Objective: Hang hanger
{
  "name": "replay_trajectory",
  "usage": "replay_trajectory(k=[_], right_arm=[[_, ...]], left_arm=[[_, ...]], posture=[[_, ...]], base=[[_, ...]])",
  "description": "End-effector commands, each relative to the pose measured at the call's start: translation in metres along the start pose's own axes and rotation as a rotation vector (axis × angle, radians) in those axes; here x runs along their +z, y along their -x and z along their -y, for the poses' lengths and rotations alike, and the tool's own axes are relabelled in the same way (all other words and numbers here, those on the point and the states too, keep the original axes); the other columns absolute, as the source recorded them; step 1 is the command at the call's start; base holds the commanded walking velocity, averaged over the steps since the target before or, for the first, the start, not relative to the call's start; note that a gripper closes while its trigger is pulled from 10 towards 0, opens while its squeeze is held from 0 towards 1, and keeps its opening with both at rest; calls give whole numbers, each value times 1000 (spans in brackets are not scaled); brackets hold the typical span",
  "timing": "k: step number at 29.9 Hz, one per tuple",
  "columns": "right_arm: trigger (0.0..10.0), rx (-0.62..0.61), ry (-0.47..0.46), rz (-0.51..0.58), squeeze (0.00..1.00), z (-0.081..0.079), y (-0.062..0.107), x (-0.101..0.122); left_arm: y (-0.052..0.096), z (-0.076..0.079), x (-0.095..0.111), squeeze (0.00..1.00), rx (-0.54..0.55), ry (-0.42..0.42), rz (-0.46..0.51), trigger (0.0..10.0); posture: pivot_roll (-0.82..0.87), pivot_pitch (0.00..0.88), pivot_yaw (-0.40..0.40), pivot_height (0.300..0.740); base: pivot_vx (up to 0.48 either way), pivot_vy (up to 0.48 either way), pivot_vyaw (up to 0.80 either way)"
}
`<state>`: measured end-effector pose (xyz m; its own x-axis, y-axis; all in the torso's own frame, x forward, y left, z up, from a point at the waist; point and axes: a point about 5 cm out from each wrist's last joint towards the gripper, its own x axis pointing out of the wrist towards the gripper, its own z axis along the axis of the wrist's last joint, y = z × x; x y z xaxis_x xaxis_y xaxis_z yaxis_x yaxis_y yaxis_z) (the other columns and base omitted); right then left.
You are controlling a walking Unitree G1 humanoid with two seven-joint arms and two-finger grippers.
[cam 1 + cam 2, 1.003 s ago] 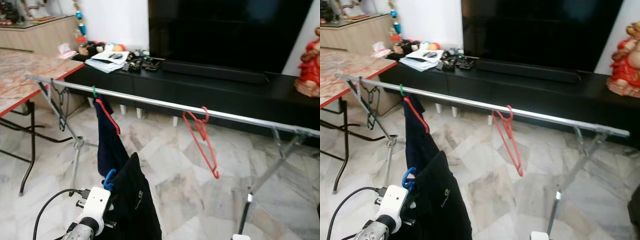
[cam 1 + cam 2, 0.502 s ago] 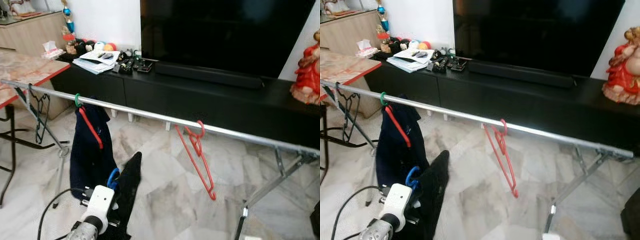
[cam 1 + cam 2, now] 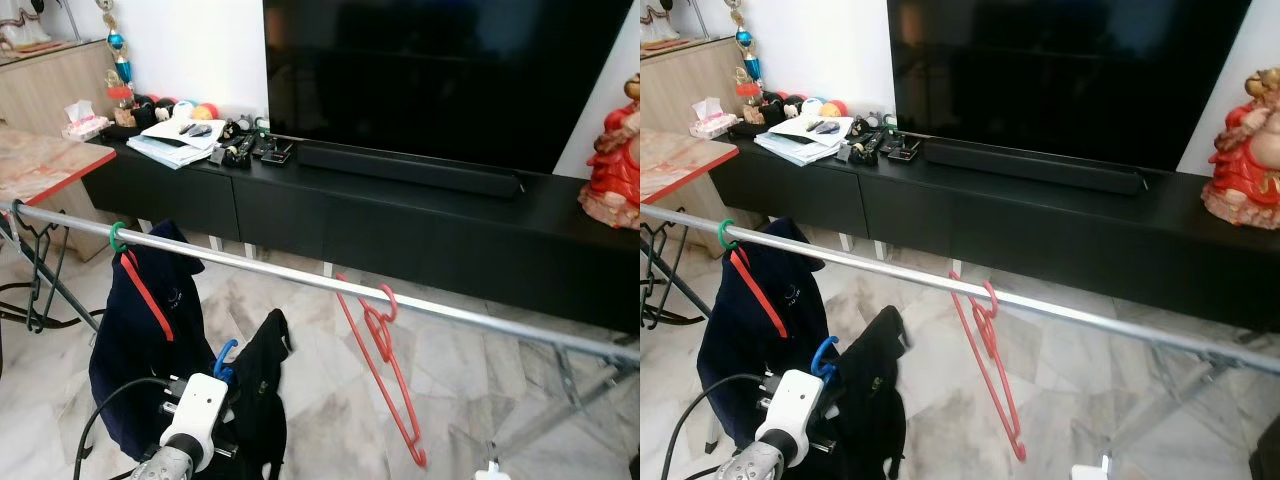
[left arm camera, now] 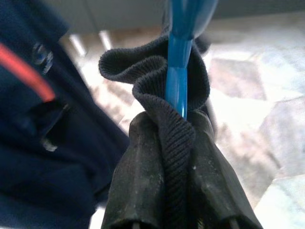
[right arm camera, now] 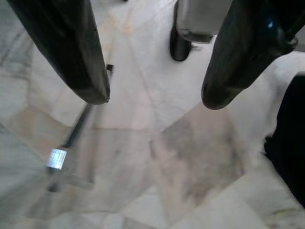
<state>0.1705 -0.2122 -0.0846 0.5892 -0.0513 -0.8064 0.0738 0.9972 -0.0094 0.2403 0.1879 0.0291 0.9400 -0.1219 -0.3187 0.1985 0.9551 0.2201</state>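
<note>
- Left gripper (image 4: pixel 174 143) clamped tight on a blue hanger (image 4: pixel 180 71) with a black garment (image 3: pixel 262 400) bunched round its neck, held low, below the silver rail (image 3: pixel 300 280).
- Rail carries an empty red hanger (image 3: pixel 385 375) and a navy garment (image 3: pixel 140 340) on a green-hooked hanger (image 3: pixel 117 237).
- Right gripper (image 5: pixel 152 95) fingers spread wide, empty, over the marble floor (image 5: pixel 157 167).

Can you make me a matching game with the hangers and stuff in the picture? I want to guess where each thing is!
Things:
1. blue hanger
2. red hanger
3. navy top
4. red statue

Places:
A. on the black TV cabinet
B. hanging bare on the rail
C. pinched in the left gripper with a black garment
D. on the rail by a green hook

Pairs: 1-C, 2-B, 3-D, 4-A
</note>
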Motion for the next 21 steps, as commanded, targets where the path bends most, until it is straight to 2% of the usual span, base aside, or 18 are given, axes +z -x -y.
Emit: replay_trajectory(k=[1, 3, 8, 10, 12, 14, 18, 21], right_arm=[[10000, -3, 2, -21, 0, 4, 2, -6], [10000, -7, 0, -15, 0, 7, 2, -4], [10000, -1, 9, -17, 0, 4, 1, -2], [10000, 11, 8, -17, 0, -10, -2, -1], [10000, 16, 8, -17, 0, -16, -2, 0], [10000, 30, 8, -17, 0, -29, -4, 0], [10000, 36, 13, -18, 0, -36, -4, 1], [10000, 31, 18, -19, 0, -34, -5, 2]], left_arm=[[0, -4, 3, 0, 17, -9, 22, 10000], [0, -6, 4, 0, 19, -17, 25, 10000], [-6, -11, 13, 0, 12, -33, 48, 10000], [-13, -16, 22, 0, 14, -39, 80, 10000], [-15, -17, 24, 0, 24, -33, 89, 10000], [-14, -17, 22, 0, 23, -34, 83, 10000], [-12, -15, 18, 0, 25, -22, 76, 10000], [-11, -13, 17, 0, 24, -17, 76, 10000]], posture=[[35, 24, -19, 740], [35, 24, -19, 740], [35, 23, -17, 740], [33, 17, -11, 740], [33, 17, -11, 740], [27, 12, -7, 740], [30, 10, -10, 740], [33, 10, -12, 740]], base=[[0, 0, 0], [0, 0, 0], [0, 0, 0], [0, 0, 0], [0, 0, 0], [0, 0, 0], [0, 0, 0], [0, 0, 0]])
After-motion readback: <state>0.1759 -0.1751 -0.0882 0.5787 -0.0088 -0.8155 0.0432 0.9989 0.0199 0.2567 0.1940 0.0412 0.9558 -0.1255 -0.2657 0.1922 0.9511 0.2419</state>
